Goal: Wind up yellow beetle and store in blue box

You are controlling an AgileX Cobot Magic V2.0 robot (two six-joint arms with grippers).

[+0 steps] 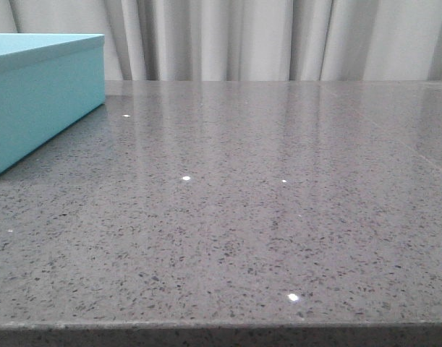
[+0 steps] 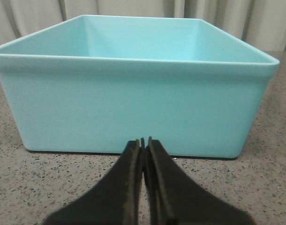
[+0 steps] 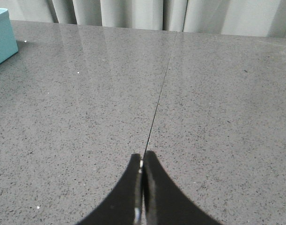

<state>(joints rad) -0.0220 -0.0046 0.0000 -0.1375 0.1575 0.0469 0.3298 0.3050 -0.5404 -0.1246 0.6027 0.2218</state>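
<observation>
The blue box [image 1: 40,94] stands at the far left of the grey speckled table, open at the top. It fills the left wrist view [image 2: 133,108], and its inside, as far as it shows, is empty. My left gripper [image 2: 143,140] is shut and empty, low over the table just short of the box's near wall. A corner of the box shows in the right wrist view [image 3: 1,35]. My right gripper [image 3: 142,157] is shut and empty over bare table, above a thin seam [image 3: 159,93]. The yellow beetle is out of view. Neither gripper shows in the front view.
Grey-white curtains [image 1: 278,40] hang behind the table's far edge. The table's front edge [image 1: 221,325] runs along the bottom of the front view. The stone top [image 1: 264,202] bears only small light glints.
</observation>
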